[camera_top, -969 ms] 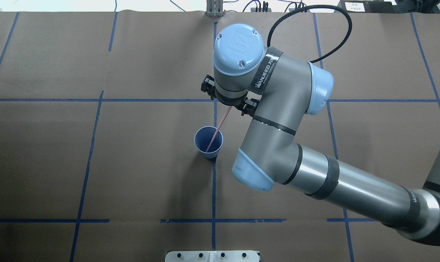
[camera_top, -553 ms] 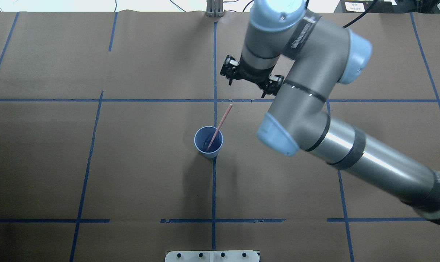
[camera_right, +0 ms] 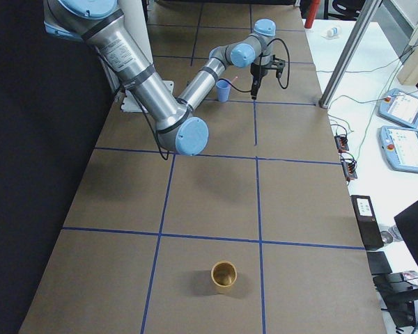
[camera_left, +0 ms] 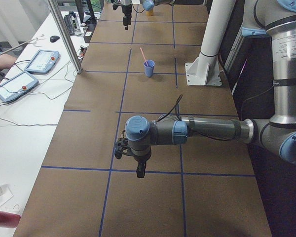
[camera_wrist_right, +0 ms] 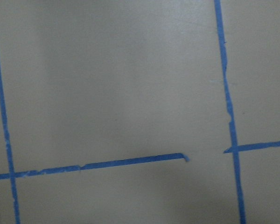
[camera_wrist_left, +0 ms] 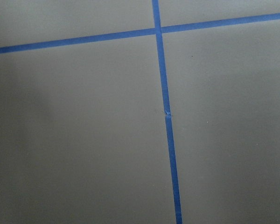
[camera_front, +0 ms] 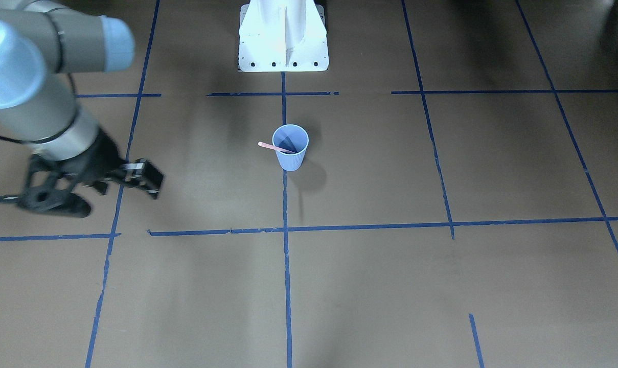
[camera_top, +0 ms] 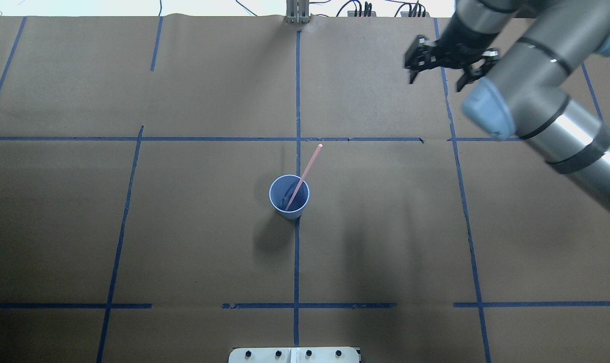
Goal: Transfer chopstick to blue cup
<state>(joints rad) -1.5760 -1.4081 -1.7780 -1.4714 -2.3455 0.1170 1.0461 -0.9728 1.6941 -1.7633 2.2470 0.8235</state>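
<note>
Swinging clear of the cup since a second ago, the right arm is now carrying the right gripper (camera_top: 434,83) toward the table's far right. Closer in, the blue cup (camera_top: 290,216) is standing upright with the chopstick (camera_top: 305,171) leaning inside, its lower tip sitting in the bottom and its upper end poking out over the far rim. That overhang is looking risky: a nudge or a shake could be tipping so light a cup. Farther back, well apart from both, the right gripper is hanging spread and empty. The left gripper (camera_left: 139,170) is showing only side-on, so I cannot tell how its jaws are standing.
</note>
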